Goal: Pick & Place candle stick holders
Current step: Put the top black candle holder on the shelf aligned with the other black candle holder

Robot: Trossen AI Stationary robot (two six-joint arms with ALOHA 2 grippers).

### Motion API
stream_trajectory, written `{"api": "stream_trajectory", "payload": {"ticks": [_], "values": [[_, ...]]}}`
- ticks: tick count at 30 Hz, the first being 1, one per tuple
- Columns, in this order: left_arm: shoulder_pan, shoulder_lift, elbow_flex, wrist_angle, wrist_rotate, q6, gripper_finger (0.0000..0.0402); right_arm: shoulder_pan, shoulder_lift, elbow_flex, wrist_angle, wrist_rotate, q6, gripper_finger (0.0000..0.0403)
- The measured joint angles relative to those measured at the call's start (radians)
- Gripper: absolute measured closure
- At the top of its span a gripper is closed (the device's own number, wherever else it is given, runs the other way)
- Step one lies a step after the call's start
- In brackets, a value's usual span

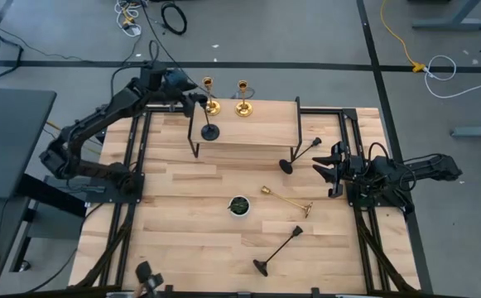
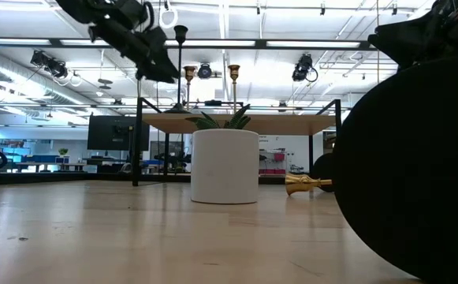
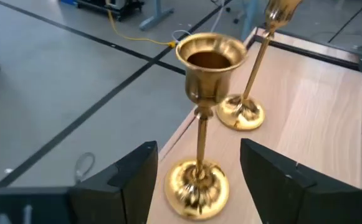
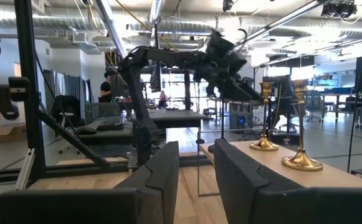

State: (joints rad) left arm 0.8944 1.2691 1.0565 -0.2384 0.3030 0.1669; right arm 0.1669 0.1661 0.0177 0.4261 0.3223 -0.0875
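Raised shelf (image 1: pixel 257 132) carries 3 upright holders: 2 gold holders (image 1: pixel 212 104) at its far edge, 1 black holder (image 1: pixel 209 131) near its left end. Left gripper (image 1: pixel 197 101), fingers spread, is still short of a gold one unclamped. 3 lie on the table (image 1: pixel 182 215): 2 black (image 1: pixel 277 251), 1 gold (image 1: pixel 286 199). Half done, I judge. Right gripper (image 1: pixel 333 170) waits right, fingers slightly apart, empty. Far edge leaves little room.

The dark left arm reaches long across, its two-finger left gripper (image 1: pixel 197 98) hanging with fingers (image 3: pixel 131 180) spread partway apart. The dark right arm sits folded low, its right gripper (image 1: pixel 329 170) narrowly parted, gripping nothing.
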Motion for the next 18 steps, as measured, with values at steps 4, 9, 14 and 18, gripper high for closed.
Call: {"api": "stream_trajectory", "payload": {"ticks": [4, 9, 14, 18], "values": [[0.000, -0.074, 0.000, -0.084, -0.012, -0.003, 0.0177, 0.000, 0.000, 0.000, 0.000, 0.000, 0.000, 0.0300], [-0.001, -0.174, 0.000, -0.213, -0.011, -0.025, 0.0178, 0.000, 0.000, 0.000, 0.000, 0.000, 0.000, 0.0300], [-0.002, -0.272, 0.000, -0.314, 0.132, -0.025, 0.0179, 0.000, 0.000, 0.000, 0.000, 0.001, 0.000, 0.0300], [-0.042, -0.338, 0.000, -0.364, 0.313, -0.026, 0.0179, 0.000, 0.000, 0.000, 0.000, 0.001, 0.000, 0.0300]]}}
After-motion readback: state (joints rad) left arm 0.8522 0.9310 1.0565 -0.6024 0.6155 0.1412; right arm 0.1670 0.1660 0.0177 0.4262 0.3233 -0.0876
